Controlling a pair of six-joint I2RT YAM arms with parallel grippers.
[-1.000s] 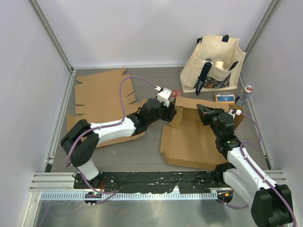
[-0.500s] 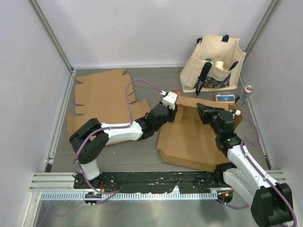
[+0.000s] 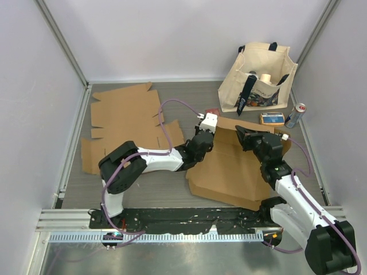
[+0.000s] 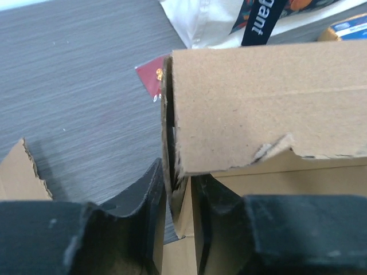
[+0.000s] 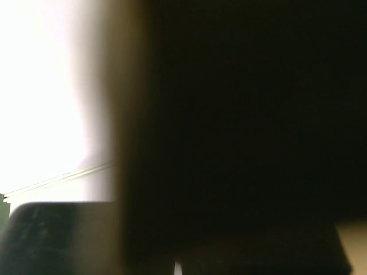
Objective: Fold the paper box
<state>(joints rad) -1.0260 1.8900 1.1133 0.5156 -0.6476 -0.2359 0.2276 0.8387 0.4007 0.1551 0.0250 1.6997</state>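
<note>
The right wrist view was mostly dark, with a blurred brown surface against the lens. The right fingers (image 3: 243, 136) therefore showed only from above: closed tight at the raised rear flap of the paper box (image 3: 229, 169), any hold on it not discernible. The left fingers (image 4: 146, 195) pinched that flap's left end. The box lay centre-right on the desk (image 3: 172, 186), with bare surface along its left side and a tote bag (image 3: 261, 80) close behind

Evenly lit top view, soft shadows, right wrist view blown-out white beside blurred darkness, seemingly obstructed
</note>
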